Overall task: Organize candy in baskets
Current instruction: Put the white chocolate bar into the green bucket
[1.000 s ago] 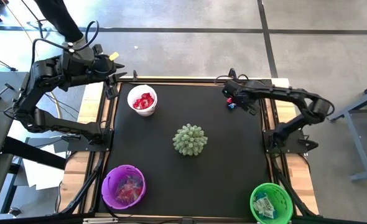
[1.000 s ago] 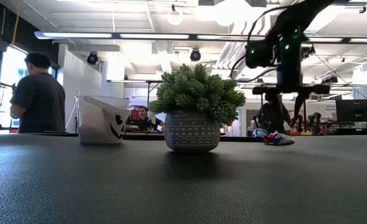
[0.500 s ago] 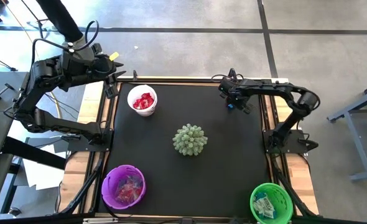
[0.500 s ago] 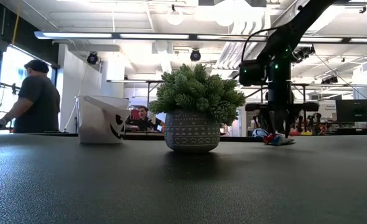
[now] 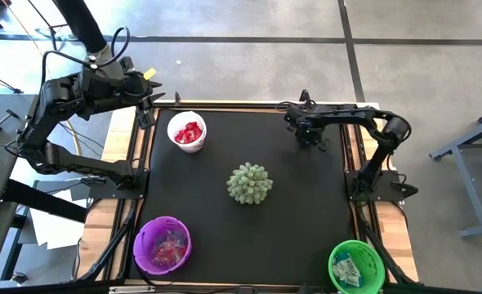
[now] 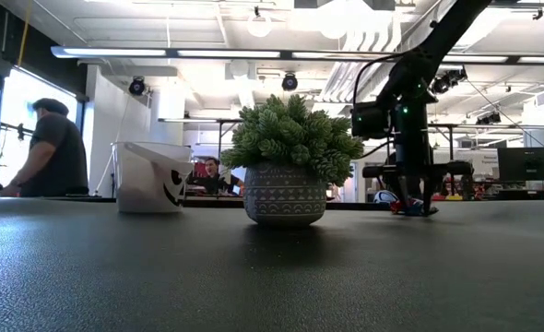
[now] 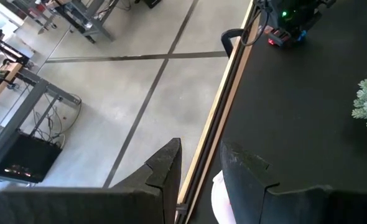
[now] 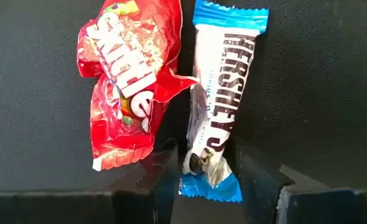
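Observation:
Two candies lie side by side near the table's far right edge: a red wrapped packet point(image 8: 124, 81) and a blue-and-silver bar point(image 8: 218, 106). My right gripper point(image 8: 202, 158) point(image 5: 310, 135) is down at the table, open, one finger on each side of the bar's near end. The red packet lies just outside one finger. My left gripper point(image 7: 199, 171) point(image 5: 147, 104) waits open over the far left edge, beside the white basket point(image 5: 187, 131), which holds red candy. The purple basket point(image 5: 162, 243) and the green basket point(image 5: 356, 265) stand at the near corners with candy in them.
A spiky pale-green plant in a patterned pot point(image 5: 249, 183) point(image 6: 286, 171) stands mid-table between the baskets. Bare black mat point(image 5: 298, 212) lies around it. People point(image 6: 46, 148) are in the room beyond the far edge.
My right gripper has come down from above the two candies to table level and shifted slightly toward the table's left, so that its fingers now stand around the bar. The candies have not moved.

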